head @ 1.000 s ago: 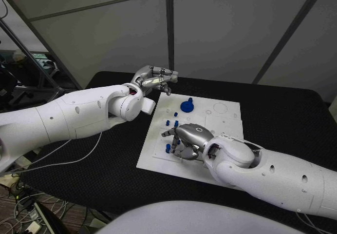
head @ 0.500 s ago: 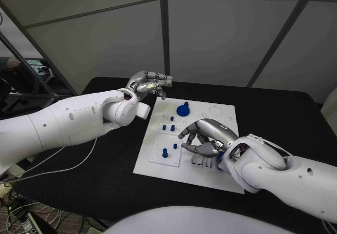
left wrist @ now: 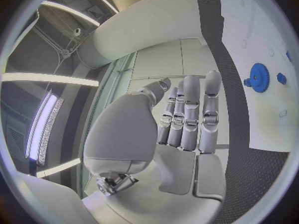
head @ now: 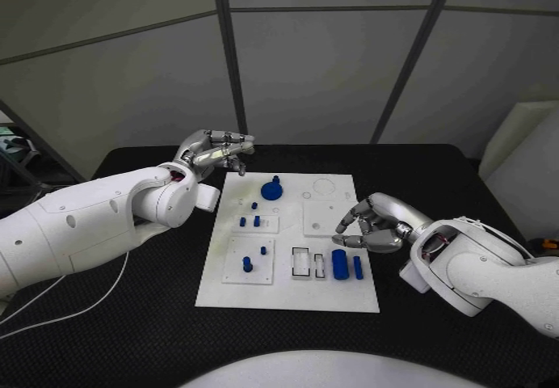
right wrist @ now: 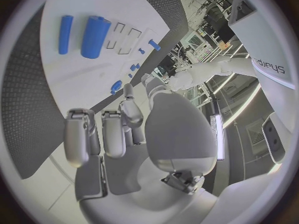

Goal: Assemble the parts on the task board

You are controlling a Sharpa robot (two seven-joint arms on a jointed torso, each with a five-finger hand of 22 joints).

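Empty left hand (head: 214, 150) beyond task board (head: 350, 301); right hand (head: 375, 225) loosely curled, empty, beside blue parts (head: 339, 263).

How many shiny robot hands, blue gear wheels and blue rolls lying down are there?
Silver robot hands: 2, left hand, right hand
Blue toothed gear wheel: 1
Blue cylinders lying down: 2, thick blue cylinder, thin blue cylinder
Total: 5
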